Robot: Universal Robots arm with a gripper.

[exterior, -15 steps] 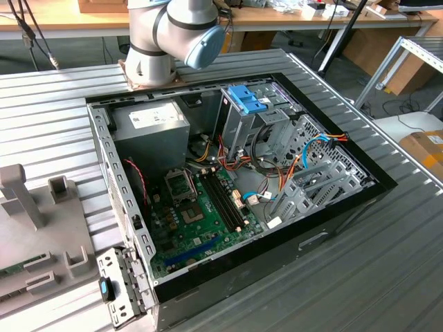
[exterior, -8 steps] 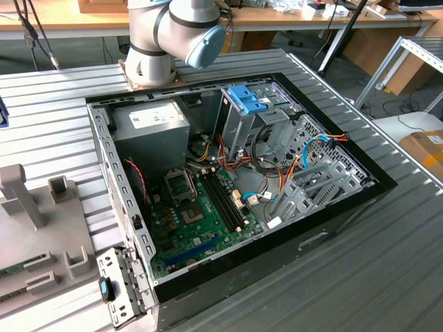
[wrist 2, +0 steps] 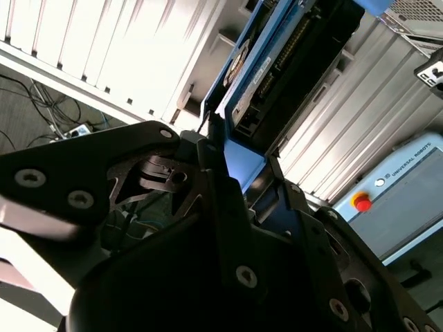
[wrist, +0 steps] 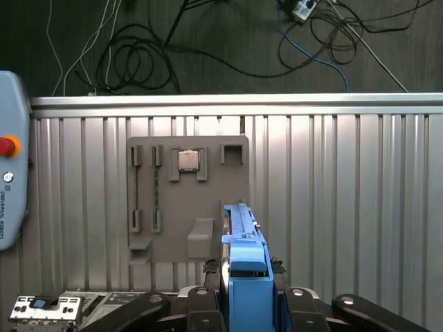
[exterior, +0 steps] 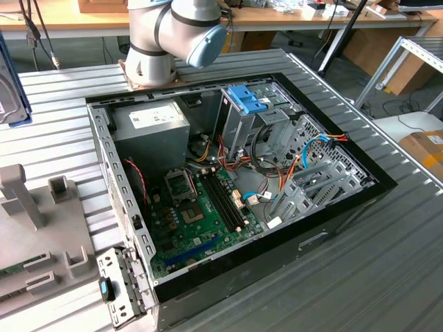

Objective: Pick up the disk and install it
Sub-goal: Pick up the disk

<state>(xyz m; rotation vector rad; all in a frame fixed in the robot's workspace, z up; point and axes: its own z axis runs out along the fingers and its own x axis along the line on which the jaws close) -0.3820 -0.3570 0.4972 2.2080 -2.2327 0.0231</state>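
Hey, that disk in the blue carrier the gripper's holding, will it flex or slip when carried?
Probably stiff: the disk juts straight out of the gripper without sagging. Likely heavy for its size, judging by the solid dark body in the second wrist view. The smooth plastic carrier could slip or pivot, since the jaws seem to hold it near one end.

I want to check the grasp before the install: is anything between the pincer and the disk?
Nothing visible stands between them. In the first wrist view the disk, framed by its blue carrier, sits clamped directly in the pincer.
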